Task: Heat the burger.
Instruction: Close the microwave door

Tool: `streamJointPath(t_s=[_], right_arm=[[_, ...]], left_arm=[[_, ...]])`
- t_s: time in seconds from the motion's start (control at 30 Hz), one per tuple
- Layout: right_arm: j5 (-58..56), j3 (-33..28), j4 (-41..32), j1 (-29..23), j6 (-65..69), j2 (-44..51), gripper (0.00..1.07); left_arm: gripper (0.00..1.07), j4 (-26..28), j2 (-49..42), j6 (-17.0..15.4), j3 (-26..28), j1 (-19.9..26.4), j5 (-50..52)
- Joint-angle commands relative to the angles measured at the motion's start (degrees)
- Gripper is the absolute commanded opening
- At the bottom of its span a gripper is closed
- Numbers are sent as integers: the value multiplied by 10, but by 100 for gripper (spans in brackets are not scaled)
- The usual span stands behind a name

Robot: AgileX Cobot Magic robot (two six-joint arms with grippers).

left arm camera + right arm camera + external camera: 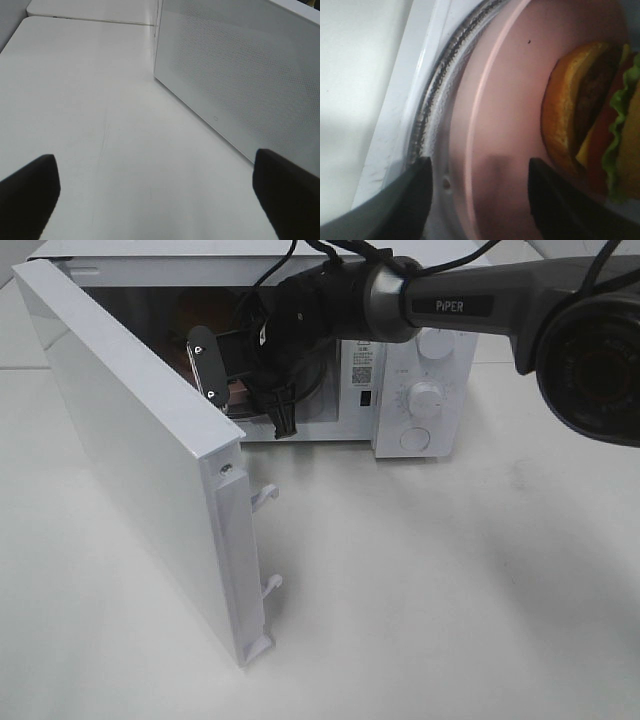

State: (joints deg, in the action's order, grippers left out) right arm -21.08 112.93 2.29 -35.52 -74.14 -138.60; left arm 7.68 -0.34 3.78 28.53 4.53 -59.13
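Right gripper [479,170] released, jaws astride pink plate [520,60] rim — burger [570,105] on it; left gripper [154,170] spread wide.

White microwave [395,430], door [130,450] swung open, white table [450,580], pink plate [510,100] on glass turntable [431,102]

1 white microwave [400,370] sits on 1 white worktop [450,590]. It has 1 door [130,440], which carries 2 latch hooks [265,498]. The control panel has 2 round knobs [425,398] and 1 round button [414,440]. Inside are 1 glass turntable [437,100], 1 pink plate [515,100] and 1 burger [600,125]. There are 2 grippers, the left gripper [152,165] and the right gripper [479,170], each with 2 dark fingers [410,200]. The high view shows 1 dark arm [450,300].
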Motion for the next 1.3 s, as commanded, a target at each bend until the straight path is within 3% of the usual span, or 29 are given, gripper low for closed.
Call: streamJointPath(t_s=[0.03, 0.23, 1.3], right_arm=[[-25, -10, 2, 1, 17, 10, 68], [1, -67, 1, 1, 14, 32, 78], [164, -281, -1, 1, 13, 139, 77]], left_arm=[[100, 0, -10, -2, -1, 1, -1], [100, 1, -10, -2, -1, 1, -1], [100, 1, -10, -2, -1, 1, -1]])
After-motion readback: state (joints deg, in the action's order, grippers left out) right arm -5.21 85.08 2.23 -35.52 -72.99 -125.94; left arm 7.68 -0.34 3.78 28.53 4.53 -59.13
